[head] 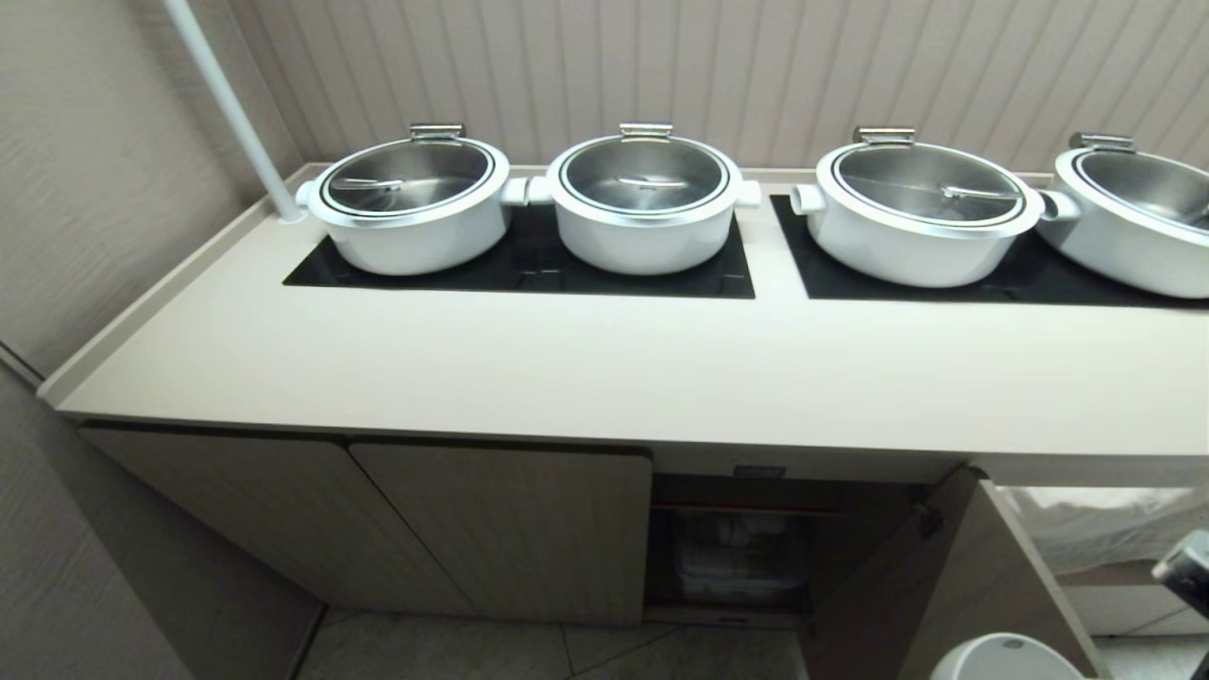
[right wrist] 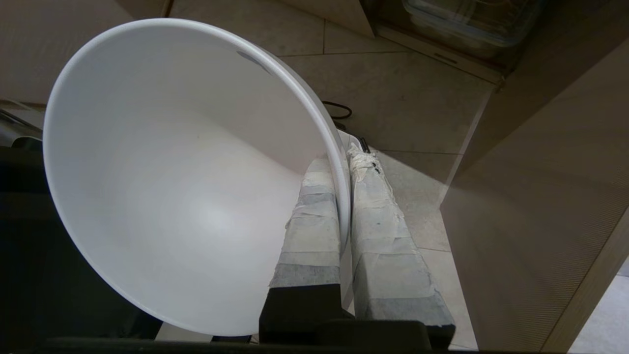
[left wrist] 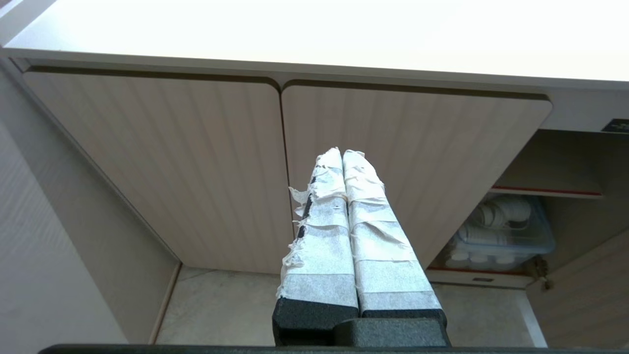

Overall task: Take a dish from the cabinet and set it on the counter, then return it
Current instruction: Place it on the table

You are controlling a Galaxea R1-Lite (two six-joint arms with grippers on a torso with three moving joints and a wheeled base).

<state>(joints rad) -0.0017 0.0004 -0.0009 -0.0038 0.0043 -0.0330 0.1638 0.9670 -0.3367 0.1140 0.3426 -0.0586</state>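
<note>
A ribbed beige wall panel is seen behind a long smooth beige tabletop (head: 604, 368) with a raised rim and two black glass hob panels (head: 529, 269). Four large white pots with glass lids (head: 647, 198) are counted on the hobs, two per panel, the rightmost partly cut off. A white pole (head: 231, 109) is set at the tabletop's far left corner.

Below, the low beige cabinet (head: 501, 529) is seen with two ribbed doors shut and one door (head: 945, 576) swung open on the right. Inside the open bay, a red-edged shelf (left wrist: 545, 191) and a clear plastic bin (left wrist: 506, 236) of white crockery are visible.

One small plain white round ceramic bowl (right wrist: 186, 177) is held below tabletop level, beside the open door, over the tiled floor (right wrist: 403, 93). It is tipped on edge, its mouth facing sideways toward the wrist camera. The right end effector (right wrist: 344, 162) is clamped on its rim, one taped finger inside and one outside. The left end effector (left wrist: 342, 155) is closed on nothing, aimed at the shut doors.
</note>
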